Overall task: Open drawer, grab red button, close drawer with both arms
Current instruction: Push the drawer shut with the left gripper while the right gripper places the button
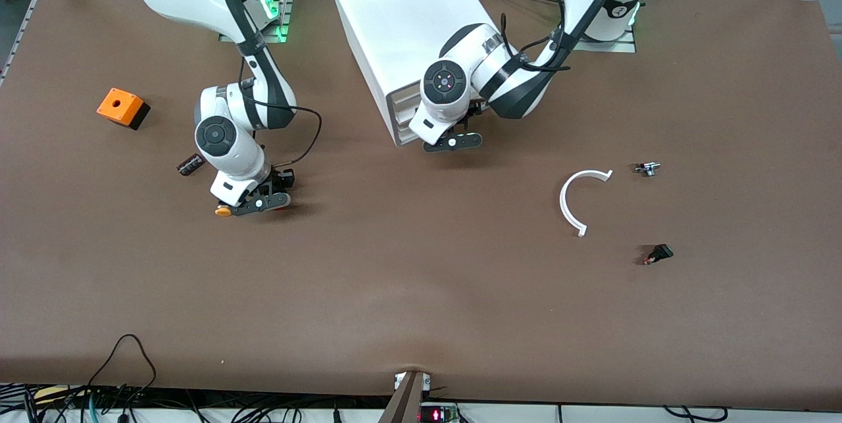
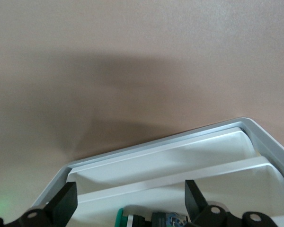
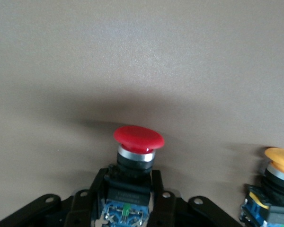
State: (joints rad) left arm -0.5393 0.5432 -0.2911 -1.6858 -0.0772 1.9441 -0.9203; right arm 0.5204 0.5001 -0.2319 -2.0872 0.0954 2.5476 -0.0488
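My right gripper (image 1: 258, 202) is low over the table toward the right arm's end. In the right wrist view it (image 3: 128, 182) is shut on the black body of the red-capped button (image 3: 138, 138); the blue end shows between the fingers. My hand hides that button in the front view. The white cabinet (image 1: 395, 22) stands at the table's middle near the bases. My left gripper (image 1: 452, 142) is right in front of its drawer fronts (image 1: 402, 110), open and empty (image 2: 130, 208). White drawer trays (image 2: 227, 184) show between its fingers. I cannot tell how far any is pulled out.
An orange-capped button (image 1: 222, 211) (image 3: 279, 165) lies beside my right gripper. A green-capped button (image 2: 120, 218) lies in a drawer tray. An orange box (image 1: 122, 107), a small dark part (image 1: 191, 164), a white curved piece (image 1: 601, 175) and two small parts (image 1: 648, 168) (image 1: 658, 254) lie on the brown table.
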